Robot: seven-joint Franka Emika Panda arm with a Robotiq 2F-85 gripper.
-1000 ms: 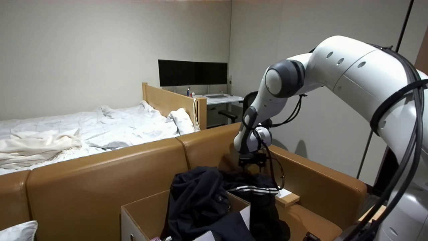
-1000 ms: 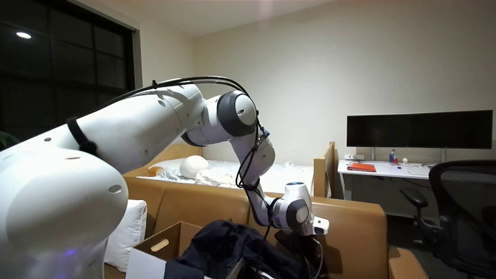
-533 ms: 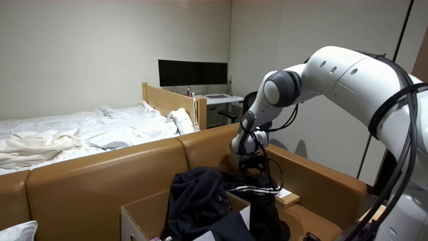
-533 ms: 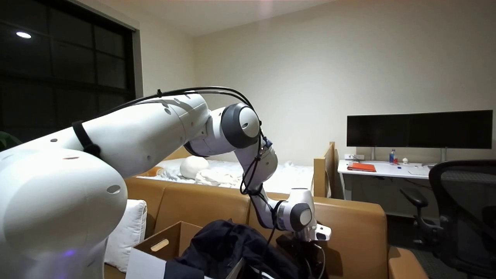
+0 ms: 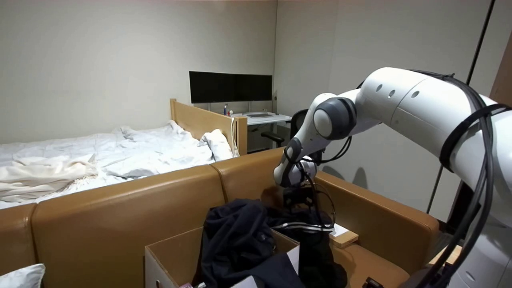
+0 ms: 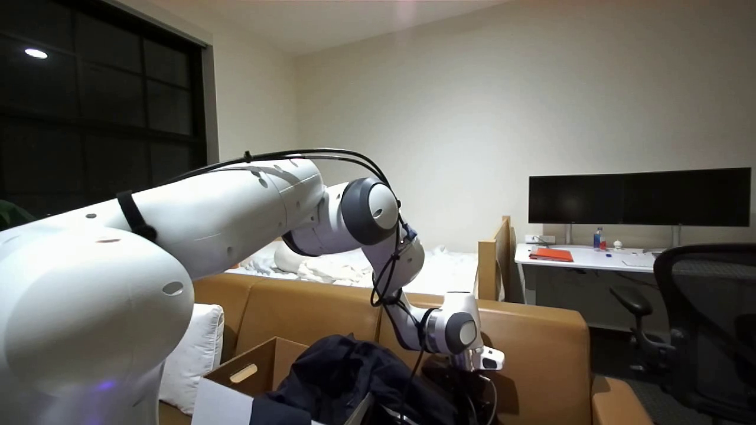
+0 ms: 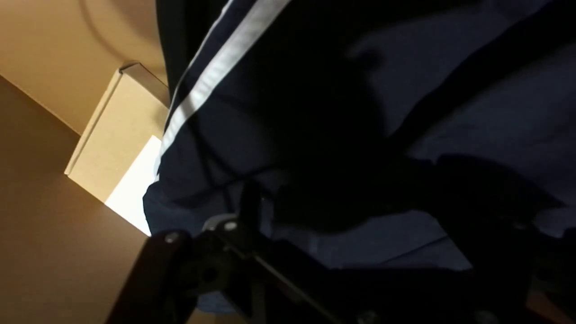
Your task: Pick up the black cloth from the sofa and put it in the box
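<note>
Cloth [image 7: 234, 130], black shading to navy and crossed by white stripes [image 5: 306, 227], lies bunched on the sofa [image 5: 128, 212] just right of the box [image 6: 221, 401] in both exterior views. More dark folds [image 5: 236, 236] heap inside the box and spill over its rim; whether they belong to the same piece cannot be told. The hand [image 5: 299, 207] hangs over the striped part, right of the box, its fingers wide apart; contact with the fabric cannot be made out. Inside the box, left of the folds, a pink corner [image 5: 186, 285] shows, too small to read. Farther right of the box, past the cloth, a flat carton [image 7: 117, 135] sits on the sofa seat with a white label [image 7: 135, 193], washed out by glare so that any print is illegible. A white pillow [image 6: 198, 354] stands upright left of the box. Behind the box, past the sofa back, stretches a bed [image 5: 132, 152] under white covers; behind the box and well to its right stands a desk [image 6: 587, 260] with dark monitors [image 6: 638, 198], an orange folder [image 6: 551, 254] and a bottle [image 6: 597, 239] too small for any lettering to be read.
</note>
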